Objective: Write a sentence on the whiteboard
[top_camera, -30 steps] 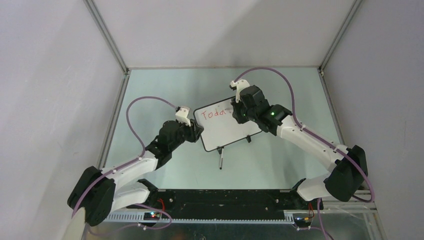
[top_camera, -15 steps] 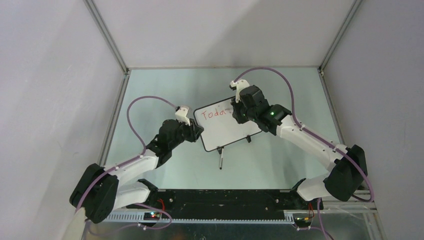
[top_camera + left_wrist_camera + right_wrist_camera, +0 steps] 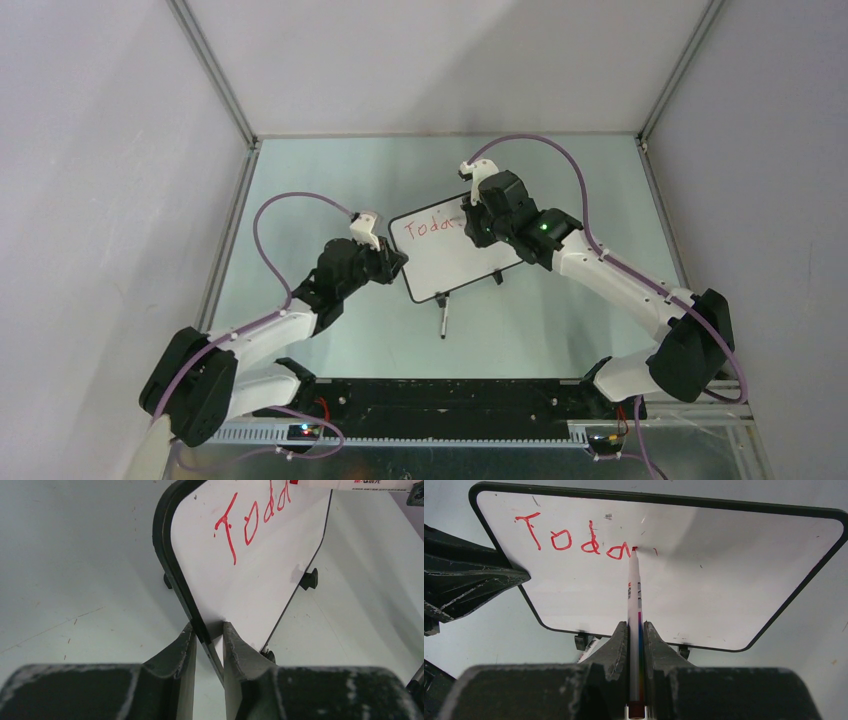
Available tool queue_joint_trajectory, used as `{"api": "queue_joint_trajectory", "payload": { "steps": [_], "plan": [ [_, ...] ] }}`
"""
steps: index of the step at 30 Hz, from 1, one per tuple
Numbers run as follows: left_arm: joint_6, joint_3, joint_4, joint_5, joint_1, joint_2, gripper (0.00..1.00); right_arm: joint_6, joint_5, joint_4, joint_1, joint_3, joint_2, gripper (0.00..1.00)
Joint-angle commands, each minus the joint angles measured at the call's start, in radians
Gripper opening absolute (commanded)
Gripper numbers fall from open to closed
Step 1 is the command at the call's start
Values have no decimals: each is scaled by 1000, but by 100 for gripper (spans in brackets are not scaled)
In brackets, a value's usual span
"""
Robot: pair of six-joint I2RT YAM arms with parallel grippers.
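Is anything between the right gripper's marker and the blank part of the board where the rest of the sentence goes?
Nothing visible. The marker, held in the right gripper, meets the whiteboard just after "Toda"; the face beyond is bare. The left gripper straddles the left edge, clear of it.

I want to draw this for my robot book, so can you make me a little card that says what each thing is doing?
Board: whiteboard, standing on its small black feet
Writing: red letters "Toda", top left of the board
Marker: white marker, tip touching the board just after the last letter
Right fingers: shut on the marker
Left fingers: either side of the board's side edge; can't tell if they squeeze it
Also there: thin dark stick lying in front of the board
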Motion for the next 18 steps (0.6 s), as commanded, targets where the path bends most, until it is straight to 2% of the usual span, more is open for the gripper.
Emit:
{"api": "queue_joint_trajectory", "payload": {
  "steps": [1,18],
  "plan": [
    [22,29,26,1,1,-3,18,-8,10,12,-6,44,-1,0],
    [29,21,20,-1,1,-16,17,-2,29,-45,-4,43,-3,0]
  ]
}}
